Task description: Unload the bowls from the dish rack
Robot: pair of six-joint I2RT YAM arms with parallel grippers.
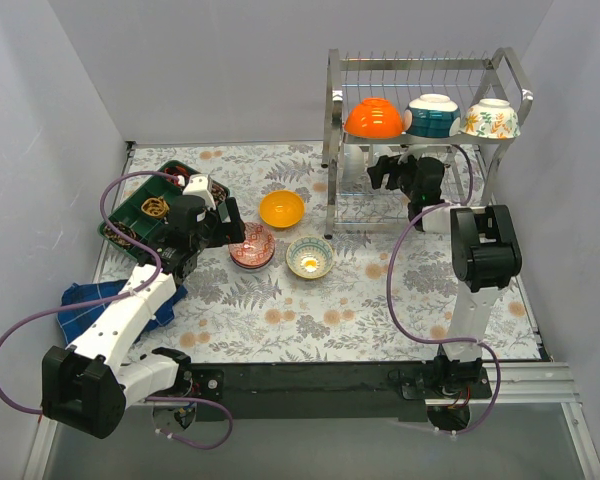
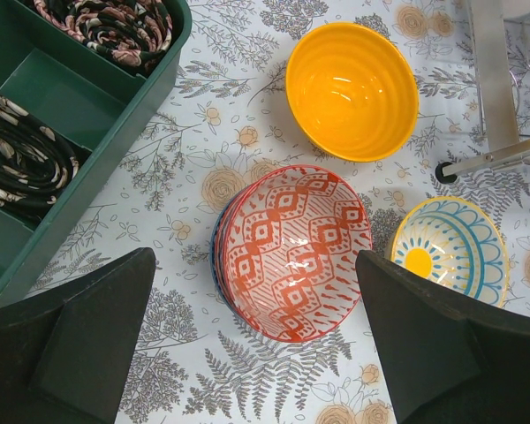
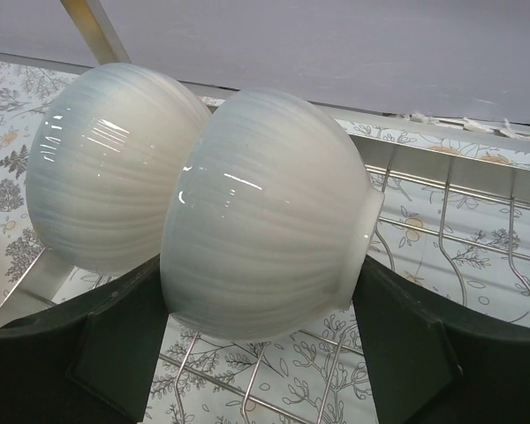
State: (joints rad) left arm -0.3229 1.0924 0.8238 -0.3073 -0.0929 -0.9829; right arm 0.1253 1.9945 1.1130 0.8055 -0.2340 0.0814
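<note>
The chrome dish rack [image 1: 333, 110] stands at the back right. An orange bowl [image 1: 373, 118], a teal bowl [image 1: 432, 115] and a floral bowl [image 1: 491, 119] sit on its top tier. My right gripper [image 1: 398, 172] reaches into the lower tier and is closed on a white bowl [image 3: 265, 212] lying on its side. A second white bowl [image 3: 106, 168] leans beside it. My left gripper [image 1: 232, 215] is open and empty above a stacked red-patterned bowl [image 2: 291, 252]. A yellow bowl [image 2: 352, 88] and a blue-and-yellow bowl [image 2: 450, 252] rest on the table.
A green compartment tray [image 1: 145, 205] with dark rolled items stands at the back left; its wall also shows in the left wrist view [image 2: 115, 132]. A blue cloth [image 1: 85, 300] lies under the left arm. White walls close in the table at the left, back and right.
</note>
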